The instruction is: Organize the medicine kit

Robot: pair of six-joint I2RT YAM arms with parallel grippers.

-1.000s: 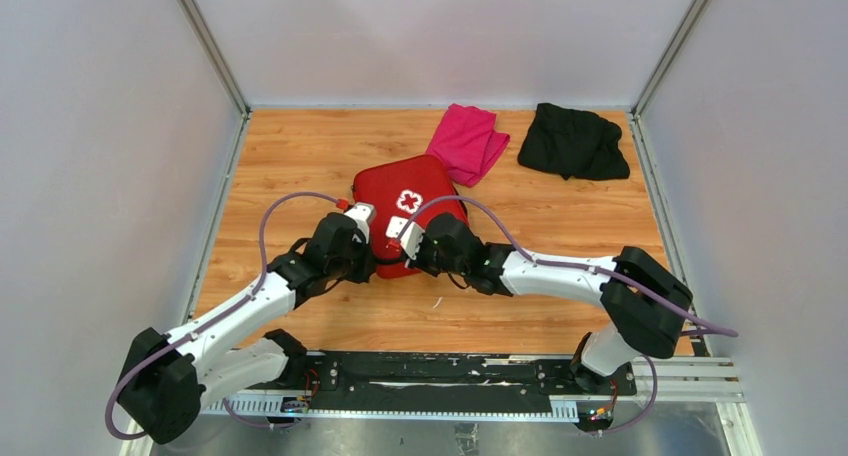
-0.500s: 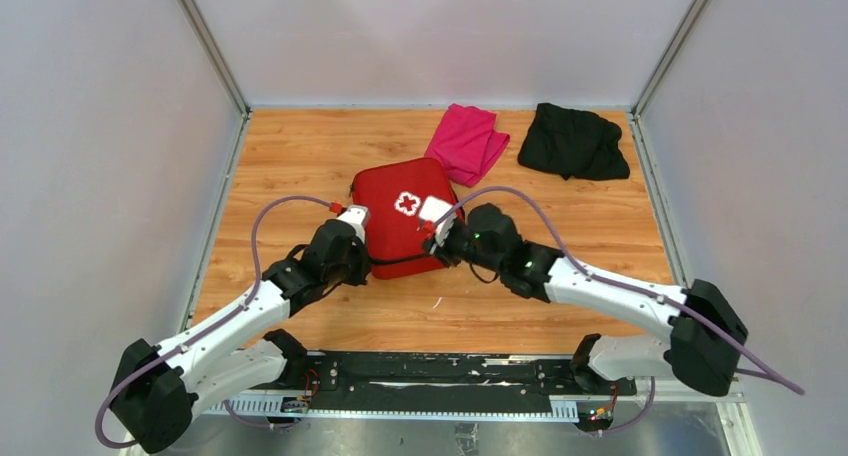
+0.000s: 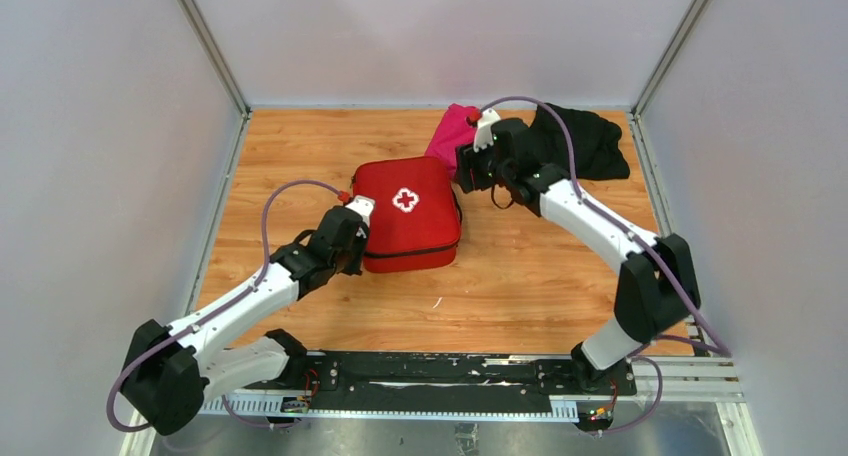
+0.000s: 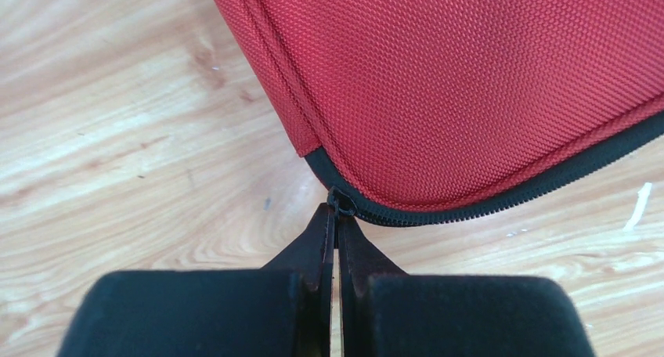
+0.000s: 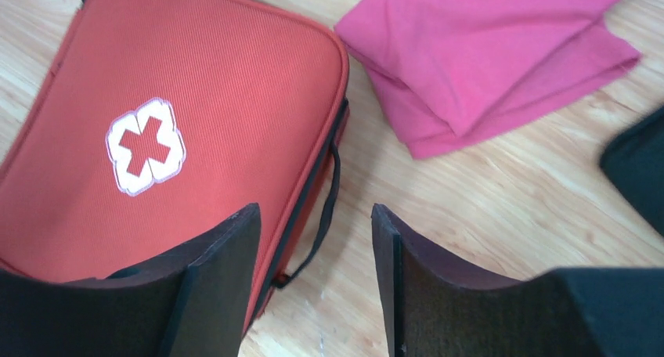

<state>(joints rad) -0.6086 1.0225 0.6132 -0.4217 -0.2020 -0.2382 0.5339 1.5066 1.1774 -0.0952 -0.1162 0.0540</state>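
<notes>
1 medicine kit (image 3: 405,226), 1 pink cloth (image 3: 448,133), 1 black cloth (image 3: 598,148). Left fingers (image 4: 319,243) pinched the kit's zip pull (image 4: 341,202); right fingers (image 5: 219,255) were apart, empty, arm stretched forward.

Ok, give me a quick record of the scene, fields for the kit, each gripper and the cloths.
medicine kit: closed, flat on the table
left gripper: shut on zipper pull at the kit's near left corner
right gripper: open, empty, above the kit's right edge
pink cloth: folded, beside the kit
black cloth: bunched, far right
</notes>
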